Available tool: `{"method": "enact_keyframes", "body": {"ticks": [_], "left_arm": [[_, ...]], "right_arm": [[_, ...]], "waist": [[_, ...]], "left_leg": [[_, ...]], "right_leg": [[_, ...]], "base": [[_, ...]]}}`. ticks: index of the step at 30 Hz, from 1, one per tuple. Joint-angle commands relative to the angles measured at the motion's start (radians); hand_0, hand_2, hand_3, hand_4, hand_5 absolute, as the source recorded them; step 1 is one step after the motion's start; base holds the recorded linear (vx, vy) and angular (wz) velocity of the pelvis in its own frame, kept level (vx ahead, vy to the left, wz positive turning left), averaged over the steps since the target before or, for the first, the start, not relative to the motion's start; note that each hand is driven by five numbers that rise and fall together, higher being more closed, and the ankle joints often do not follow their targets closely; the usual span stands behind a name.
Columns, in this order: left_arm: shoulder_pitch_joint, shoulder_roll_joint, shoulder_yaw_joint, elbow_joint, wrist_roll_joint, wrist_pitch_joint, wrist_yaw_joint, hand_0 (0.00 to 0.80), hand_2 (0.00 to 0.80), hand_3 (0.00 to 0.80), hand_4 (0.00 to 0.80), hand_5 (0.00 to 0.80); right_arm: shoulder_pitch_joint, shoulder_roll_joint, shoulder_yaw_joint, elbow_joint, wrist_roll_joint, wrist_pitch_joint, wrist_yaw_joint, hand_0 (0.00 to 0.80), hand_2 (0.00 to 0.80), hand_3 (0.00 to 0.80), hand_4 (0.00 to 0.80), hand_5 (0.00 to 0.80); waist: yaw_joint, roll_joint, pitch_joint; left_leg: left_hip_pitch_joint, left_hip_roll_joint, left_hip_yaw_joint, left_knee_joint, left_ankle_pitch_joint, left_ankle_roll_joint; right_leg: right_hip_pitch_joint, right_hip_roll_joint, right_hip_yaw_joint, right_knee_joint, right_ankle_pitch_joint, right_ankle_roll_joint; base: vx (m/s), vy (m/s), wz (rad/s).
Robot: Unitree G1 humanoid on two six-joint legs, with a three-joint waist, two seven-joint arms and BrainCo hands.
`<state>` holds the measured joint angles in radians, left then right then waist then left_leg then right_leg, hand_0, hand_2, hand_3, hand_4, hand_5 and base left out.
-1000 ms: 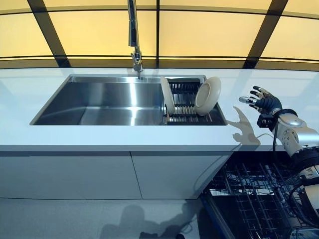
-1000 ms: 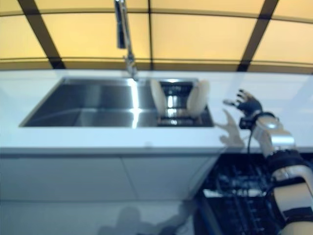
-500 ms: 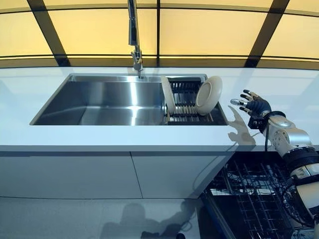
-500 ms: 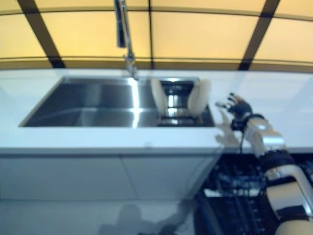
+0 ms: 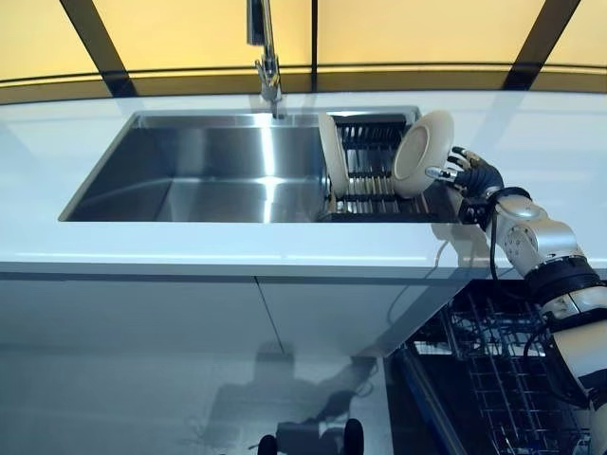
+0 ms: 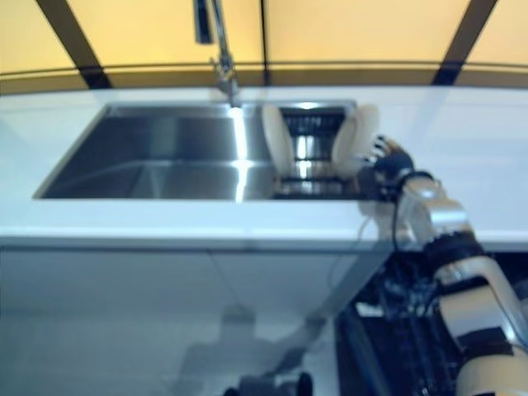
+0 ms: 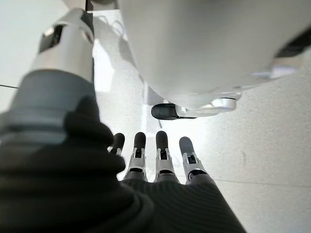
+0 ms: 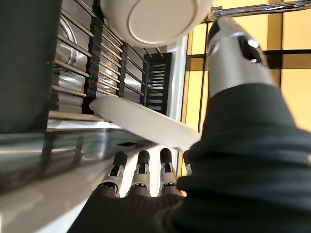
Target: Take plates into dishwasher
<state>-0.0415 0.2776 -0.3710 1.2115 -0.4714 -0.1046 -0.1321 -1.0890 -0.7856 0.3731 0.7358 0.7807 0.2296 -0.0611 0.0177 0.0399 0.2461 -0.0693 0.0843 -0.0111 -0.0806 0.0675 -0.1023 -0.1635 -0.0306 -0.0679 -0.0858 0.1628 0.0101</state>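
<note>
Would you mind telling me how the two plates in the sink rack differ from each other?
The left plate stands nearly edge-on at the rack's sink-side end; the right plate leans with its face showing. The right hand, fingers straight, reaches the right plate's rim; nothing is near the left one. Both are cream and round.

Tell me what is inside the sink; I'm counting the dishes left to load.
In the sink, a dark drying rack at its right end holds two cream plates standing on edge. The right hand reaches the right one. The rack floor between the plates is visible.
</note>
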Motion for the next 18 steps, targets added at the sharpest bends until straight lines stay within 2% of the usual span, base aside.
{"method": "enact_keyframes", "body": {"ticks": [1,18], "left_arm": [[-0.059,0.027,-0.032,0.007,-0.046,-0.04,-0.001,0.0,0.0,0.0,0.0,0.0],[-0.056,0.038,-0.035,-0.022,-0.067,-0.07,-0.003,0.0,0.0,0.0,0.0,0.0]], "right_arm": [[-0.165,-0.034,0.054,0.049,0.036,-0.036,-0.019,0.0,0.0,0.0,0.0,0.0],[-0.243,-0.061,0.077,0.07,0.044,-0.03,-0.054,0.0,0.0,0.0,0.0,0.0]], "waist": [[0.029,-0.067,0.043],[0.039,-0.058,0.064]], "left_leg": [[-0.025,-0.009,-0.009,-0.007,0.02,0.013],[-0.054,0.0,-0.012,-0.007,0.036,0.005]], "right_leg": [[0.019,-0.045,-0.009,-0.001,-0.015,0.061],[-0.002,-0.042,-0.019,-0.001,-0.011,0.059]], "base": [[-0.039,-0.027,0.02],[-0.009,-0.012,0.01]]}}
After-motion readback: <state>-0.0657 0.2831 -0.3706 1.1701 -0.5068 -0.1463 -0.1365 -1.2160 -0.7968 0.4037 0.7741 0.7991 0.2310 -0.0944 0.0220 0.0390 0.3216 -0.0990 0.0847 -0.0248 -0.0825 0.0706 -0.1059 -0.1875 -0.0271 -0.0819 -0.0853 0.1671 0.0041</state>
